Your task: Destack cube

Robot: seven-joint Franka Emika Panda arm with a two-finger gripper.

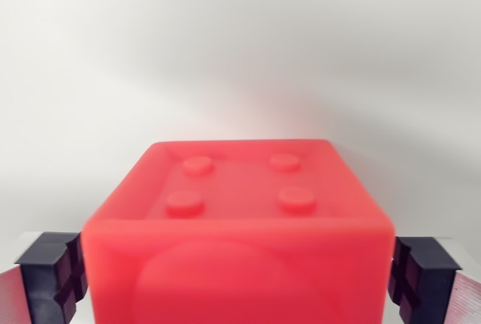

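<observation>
— Looking from the wrist, where does the cube (239,226) sit against the tool (239,283)?

— Dead between the pads (51,275): one black pad at its left flank, the other at its right, the studded top face turned up toward the camera.

— Is the tool clamped on it?

— Both pads stand wide open at the cube's sides, so I judge it not held.

— And what is under the cube?

— Hidden. The cube fills the lower view, so whether another block lies beneath cannot be told. Beyond it only a pale surface (240,76) shows.

— So the next move?

— Probably straight up, square to the cube's flanks, to avoid dragging anything below.
</observation>
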